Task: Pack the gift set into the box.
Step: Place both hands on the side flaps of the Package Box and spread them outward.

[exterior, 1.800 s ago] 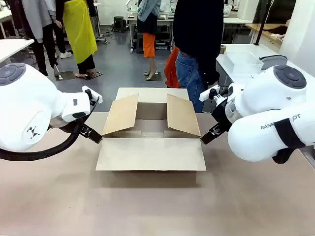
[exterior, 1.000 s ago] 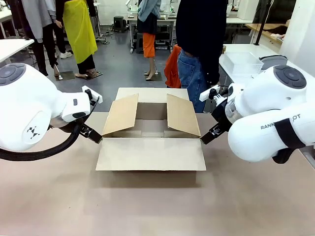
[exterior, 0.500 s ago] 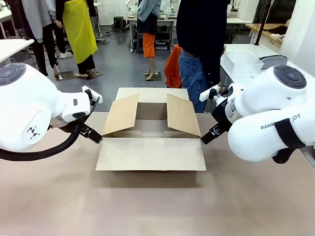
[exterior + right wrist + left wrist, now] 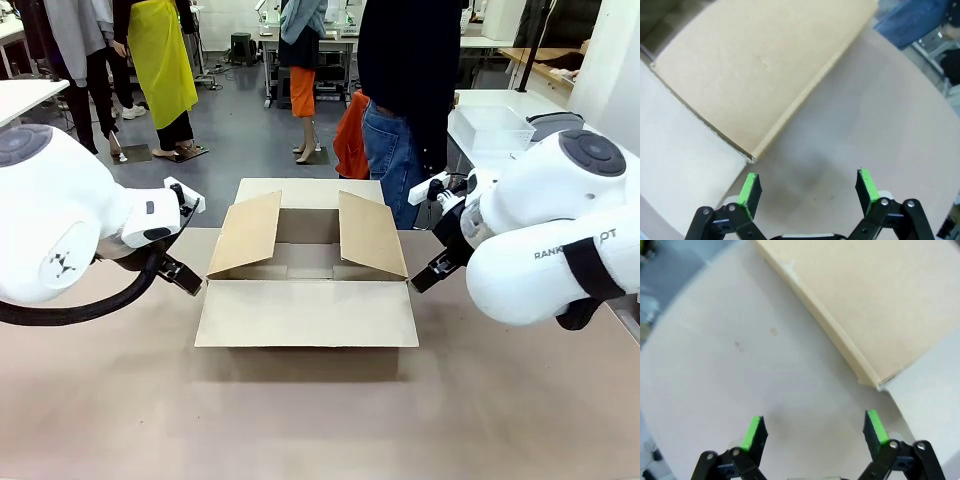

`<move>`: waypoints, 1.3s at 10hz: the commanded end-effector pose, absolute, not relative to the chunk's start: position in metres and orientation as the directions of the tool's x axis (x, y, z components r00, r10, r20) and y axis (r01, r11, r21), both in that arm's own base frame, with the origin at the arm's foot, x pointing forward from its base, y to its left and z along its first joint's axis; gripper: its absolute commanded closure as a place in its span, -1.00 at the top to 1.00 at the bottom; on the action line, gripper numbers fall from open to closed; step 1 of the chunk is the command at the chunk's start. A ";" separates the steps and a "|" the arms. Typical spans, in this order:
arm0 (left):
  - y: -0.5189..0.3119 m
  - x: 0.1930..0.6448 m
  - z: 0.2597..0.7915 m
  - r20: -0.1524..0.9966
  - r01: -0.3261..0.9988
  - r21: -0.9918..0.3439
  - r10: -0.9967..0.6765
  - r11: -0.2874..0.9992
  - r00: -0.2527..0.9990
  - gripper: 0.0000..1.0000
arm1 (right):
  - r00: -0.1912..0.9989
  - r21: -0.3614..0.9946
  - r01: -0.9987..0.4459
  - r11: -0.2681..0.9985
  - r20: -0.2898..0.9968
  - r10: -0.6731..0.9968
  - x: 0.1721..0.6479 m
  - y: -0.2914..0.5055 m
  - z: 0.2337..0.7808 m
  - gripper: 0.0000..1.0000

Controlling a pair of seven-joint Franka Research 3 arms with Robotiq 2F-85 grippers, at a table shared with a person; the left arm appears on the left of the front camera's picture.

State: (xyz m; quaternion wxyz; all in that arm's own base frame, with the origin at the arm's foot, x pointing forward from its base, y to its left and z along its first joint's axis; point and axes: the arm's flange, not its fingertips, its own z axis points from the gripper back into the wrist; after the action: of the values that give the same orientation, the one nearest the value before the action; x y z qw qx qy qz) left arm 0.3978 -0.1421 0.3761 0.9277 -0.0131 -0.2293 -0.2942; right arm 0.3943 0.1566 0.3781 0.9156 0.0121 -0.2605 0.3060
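The box stands open in the middle of the table, its side flaps raised and its front flap lying flat toward me. My left gripper hangs open just off the box's front left corner. In the left wrist view its green pads are wide apart over bare table beside a flap. My right gripper is open at the front right corner. The right wrist view has my right gripper spread over the table next to a flap. The gift set is out of view.
A person in a dark top and jeans stands at the far edge, behind the box's right side. A clear plastic bin sits on a white side table at the back right. The brown table spreads out in front of the box.
Both arms have drawn slightly outward from the box, left arm to the left, right arm to the right. The box has not moved.
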 end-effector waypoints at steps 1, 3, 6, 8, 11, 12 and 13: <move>-0.104 0.368 0.418 0.381 0.569 0.010 -0.529 0.822 0.758 1.00 | 0.750 -0.033 -0.545 0.838 0.427 0.505 0.378 0.125 0.410 1.00; -0.052 0.353 0.450 0.495 0.515 -0.166 -0.381 0.841 0.781 1.00 | 0.826 0.116 -0.405 0.907 0.472 0.308 0.348 0.058 0.447 1.00; 0.073 0.344 0.468 0.576 0.416 -0.619 0.025 0.667 0.817 1.00 | 0.835 0.608 -0.166 0.776 0.506 -0.218 0.298 -0.059 0.481 1.00; 0.151 0.338 0.431 0.481 0.218 -0.818 0.427 0.532 0.766 1.00 | 0.783 0.828 -0.046 0.559 0.377 -0.494 0.278 -0.136 0.451 1.00; 0.177 0.314 0.404 0.449 0.094 -0.825 0.546 0.557 0.708 1.00 | 0.644 0.813 0.240 0.531 0.275 -0.713 0.264 -0.178 0.402 1.00; 0.196 0.306 0.417 0.441 0.168 -0.840 0.468 0.516 0.766 1.00 | 0.769 0.861 0.053 0.505 0.288 -0.571 0.275 -0.202 0.459 1.00; 0.196 0.306 0.417 0.441 0.168 -0.840 0.468 0.516 0.766 1.00 | 0.769 0.861 0.053 0.505 0.288 -0.571 0.275 -0.202 0.459 1.00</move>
State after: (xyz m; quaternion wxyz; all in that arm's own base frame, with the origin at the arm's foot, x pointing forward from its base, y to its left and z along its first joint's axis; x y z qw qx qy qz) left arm 0.3087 0.1996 0.4076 0.8017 -0.4831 -0.3284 0.1268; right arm 0.2747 -0.2184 0.4396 0.8149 0.4502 -0.2787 -0.2358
